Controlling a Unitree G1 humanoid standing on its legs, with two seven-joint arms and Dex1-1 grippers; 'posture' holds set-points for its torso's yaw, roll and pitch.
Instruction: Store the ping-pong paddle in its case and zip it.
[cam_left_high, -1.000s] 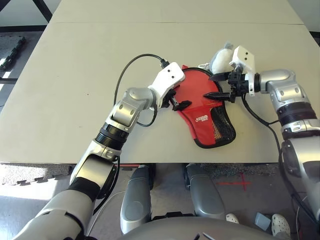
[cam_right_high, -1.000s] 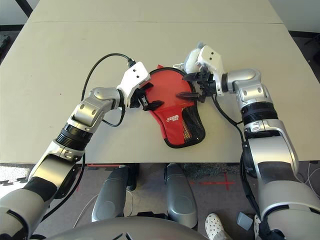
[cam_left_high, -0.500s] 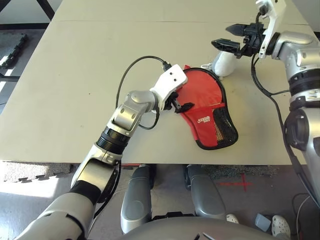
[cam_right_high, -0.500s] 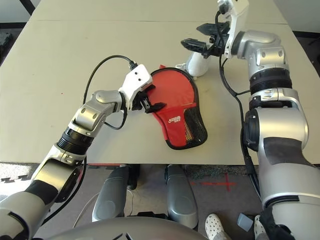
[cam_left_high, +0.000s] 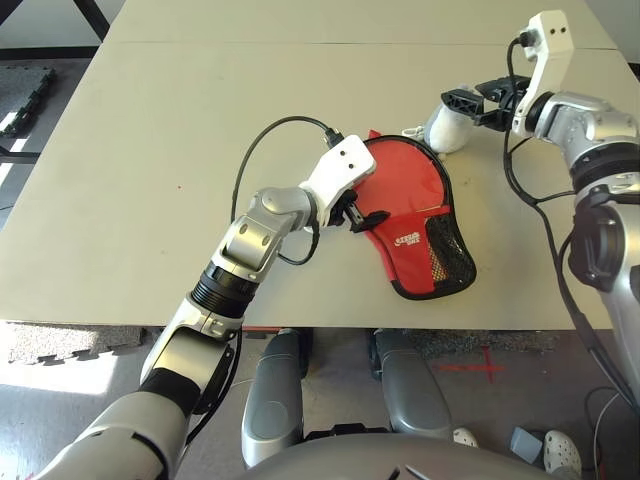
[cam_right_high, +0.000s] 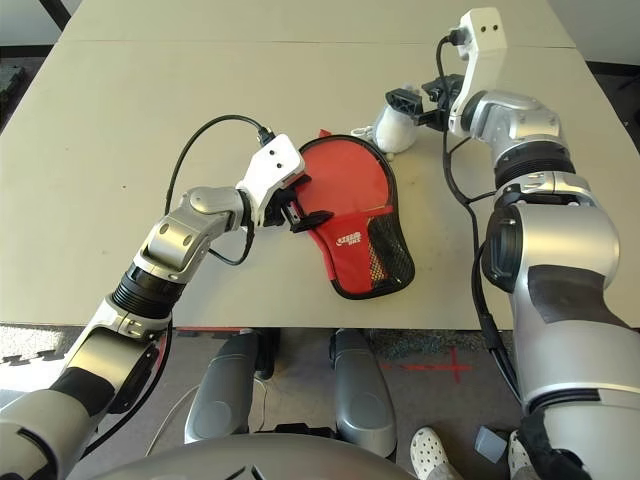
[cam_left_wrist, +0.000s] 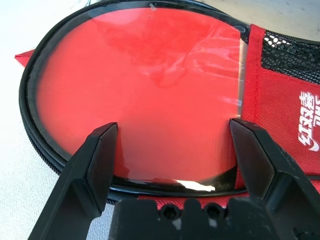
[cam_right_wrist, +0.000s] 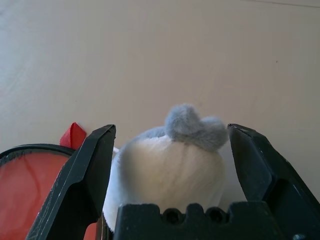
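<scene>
can see the case (cam_left_high: 411, 262) lying flat on the table (cam_left_high: 150, 160), just right of centre in the left eye view, logo and mesh pocket (cam_left_high: 449, 252) facing up. can make out the ping-pong paddle (cam_left_wrist: 150, 90) inside, red face under the clear panel. find the left gripper (cam_left_wrist: 174, 123) at the case's picture-left edge, fingers spread, clenching nothing. find the right gripper (cam_right_wrist: 171, 126) towards the upper right of the frame, fingers released wide around the plush charm (cam_right_wrist: 170, 172). cannot tell about any touch there.
</scene>
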